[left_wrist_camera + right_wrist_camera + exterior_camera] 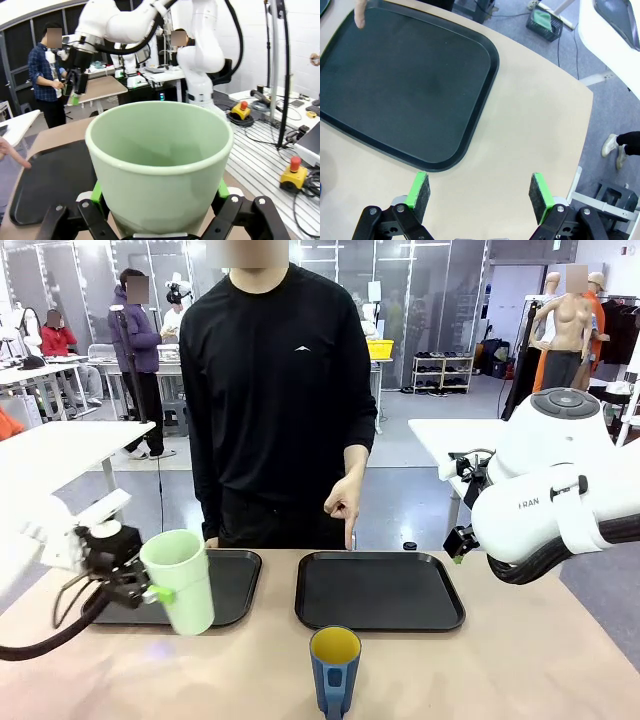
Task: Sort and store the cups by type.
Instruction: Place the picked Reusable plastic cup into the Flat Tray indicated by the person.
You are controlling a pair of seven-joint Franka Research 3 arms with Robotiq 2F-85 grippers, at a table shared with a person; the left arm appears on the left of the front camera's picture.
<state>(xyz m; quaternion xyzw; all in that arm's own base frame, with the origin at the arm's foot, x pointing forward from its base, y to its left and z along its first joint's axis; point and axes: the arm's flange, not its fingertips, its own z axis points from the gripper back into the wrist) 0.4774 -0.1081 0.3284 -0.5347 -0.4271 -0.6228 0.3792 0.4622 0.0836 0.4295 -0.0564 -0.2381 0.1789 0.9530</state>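
- My left hand (158,592) pinches the mint tumbler (180,580) at the left tray's (235,585) front edge: long axis near vertical, mouth up, leaning slightly left.
- My right hand (480,192) hangs spread over the worktop (520,125).
- The blue mug (334,670) stands upright, mouth up, in front of the right tray (380,590).

We note the mint-green tumbler (160,165) close up, its open mouth toward us, clamped low on its wall between the left gripper's (159,200) green pads (96,192). A black tray (50,185) lies beside it on the tan table (57,132). A person's fingertip (14,156) seems to touch the tray's rim. The right gripper (74,86) hangs beyond, above the table.
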